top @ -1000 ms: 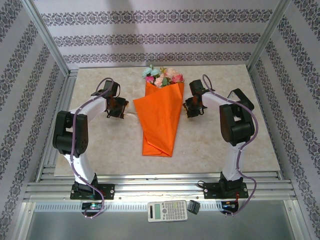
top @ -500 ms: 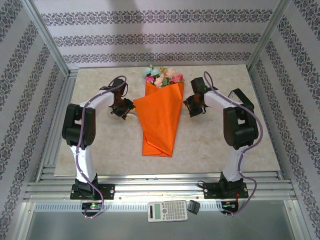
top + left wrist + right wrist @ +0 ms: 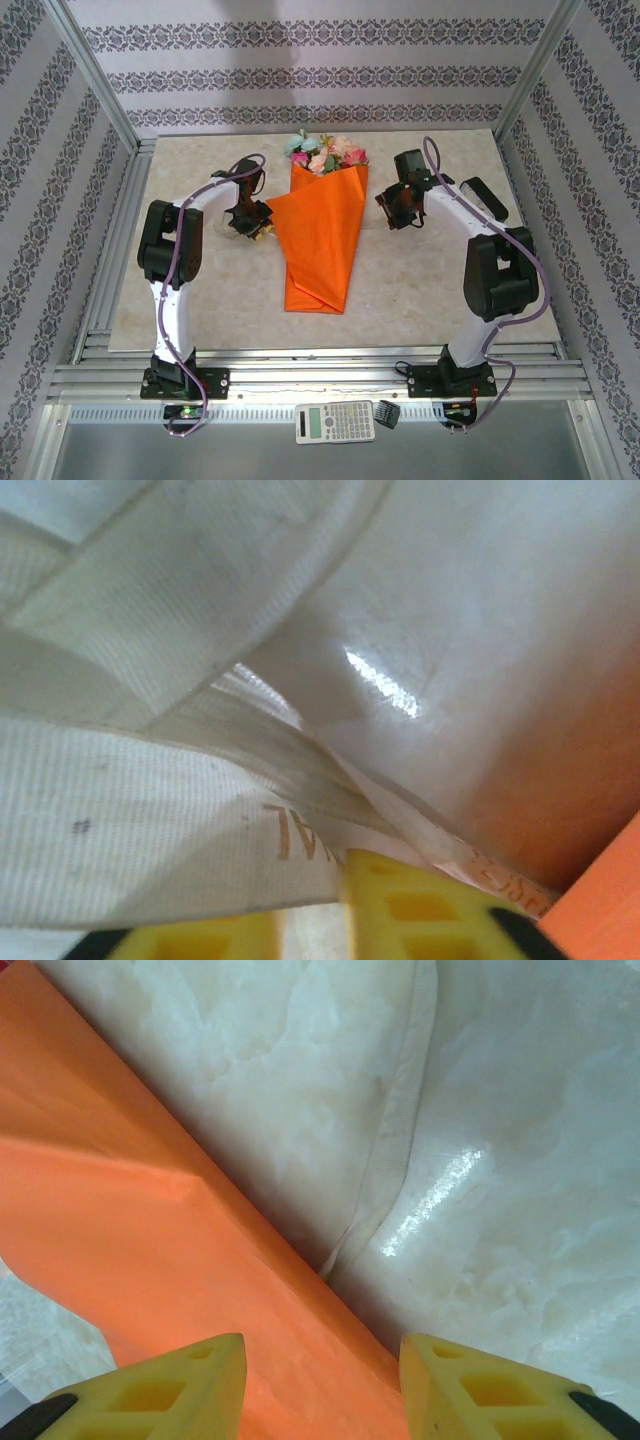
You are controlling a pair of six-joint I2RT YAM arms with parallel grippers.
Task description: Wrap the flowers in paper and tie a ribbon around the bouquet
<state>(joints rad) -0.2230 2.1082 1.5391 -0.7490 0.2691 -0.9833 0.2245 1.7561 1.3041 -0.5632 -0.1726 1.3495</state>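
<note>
Pinching the ribbon [image 3: 150, 780] beside the bouquet [image 3: 320, 235], the left pincer [image 3: 312, 905] sits nearly pressed together (likely to pull a tie). The right pincer [image 3: 318, 1375] hangs spread over the paper [image 3: 120, 1210] edge.

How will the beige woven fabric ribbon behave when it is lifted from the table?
The beige woven fabric ribbon would probably hang limp: it lies folded and twisted over itself. It looks thin and light, so it may slip from a loose grip.
</note>
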